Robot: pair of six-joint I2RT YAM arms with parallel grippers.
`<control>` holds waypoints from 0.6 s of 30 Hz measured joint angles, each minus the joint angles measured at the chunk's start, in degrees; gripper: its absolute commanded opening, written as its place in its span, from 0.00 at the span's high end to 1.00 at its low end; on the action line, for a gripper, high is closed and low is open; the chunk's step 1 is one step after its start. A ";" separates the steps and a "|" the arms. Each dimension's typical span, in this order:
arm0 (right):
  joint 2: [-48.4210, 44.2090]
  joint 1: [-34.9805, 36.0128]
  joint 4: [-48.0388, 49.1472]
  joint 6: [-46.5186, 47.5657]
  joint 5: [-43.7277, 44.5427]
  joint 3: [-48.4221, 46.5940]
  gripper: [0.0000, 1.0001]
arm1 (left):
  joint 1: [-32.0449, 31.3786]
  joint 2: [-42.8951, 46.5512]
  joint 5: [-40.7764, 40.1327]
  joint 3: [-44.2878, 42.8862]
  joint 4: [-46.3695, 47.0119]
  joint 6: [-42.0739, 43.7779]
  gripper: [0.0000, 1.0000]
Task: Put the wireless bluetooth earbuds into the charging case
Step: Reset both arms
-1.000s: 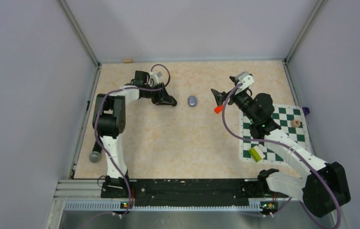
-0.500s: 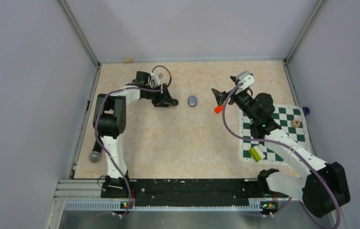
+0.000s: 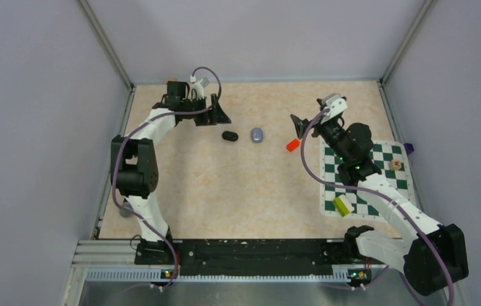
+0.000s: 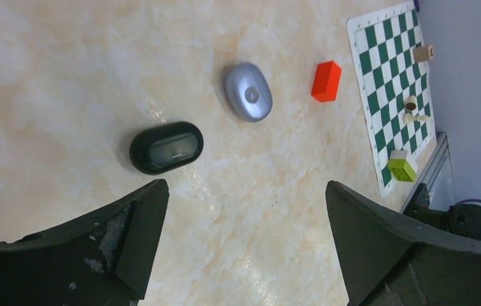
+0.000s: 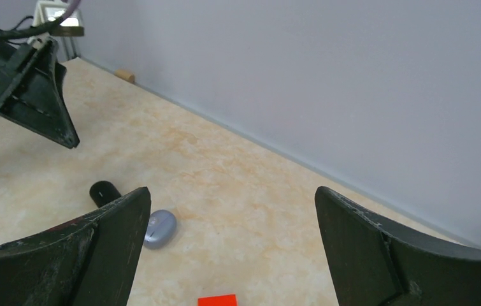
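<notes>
Left gripper (image 4: 244,191) and right gripper (image 5: 230,194) both gape empty; the glossy black oval charging case (image 4: 165,148) and lilac-grey oval case (image 4: 248,91) lie shut near the table's (image 3: 225,191) middle, no earbuds showing, so insertion seems done.

Black case (image 4: 165,148), silver case (image 4: 248,92) — red block (image 4: 326,81).

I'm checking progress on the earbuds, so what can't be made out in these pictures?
- Earbuds: none show in any view; the black case and lilac case look shut, lids hiding the insides.
- Black case, right wrist view: half behind a finger of the right end effector.
- Grey object, top view, far left: partly behind the left arm.
</notes>
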State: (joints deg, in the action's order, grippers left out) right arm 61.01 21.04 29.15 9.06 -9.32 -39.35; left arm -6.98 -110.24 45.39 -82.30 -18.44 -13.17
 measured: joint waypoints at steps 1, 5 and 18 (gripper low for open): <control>-0.46 -0.35 0.09 -0.04 -0.04 0.00 0.01 | 0.42 1.14 -0.07 -0.48 -0.02 0.20 0.01; -2.64 -1.84 1.75 -0.81 -1.03 0.00 0.01 | 3.63 7.26 -1.03 -1.60 -0.02 2.05 0.01; -4.70 -2.47 -9.07 0.00 -6.73 -6.51 0.01 | 12.39 35.10 -10.16 18.93 6.73 8.70 0.01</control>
State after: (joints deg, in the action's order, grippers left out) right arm 56.31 18.57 20.08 9.06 -16.05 -45.87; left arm 5.41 -75.13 35.22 -63.37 -11.70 -4.47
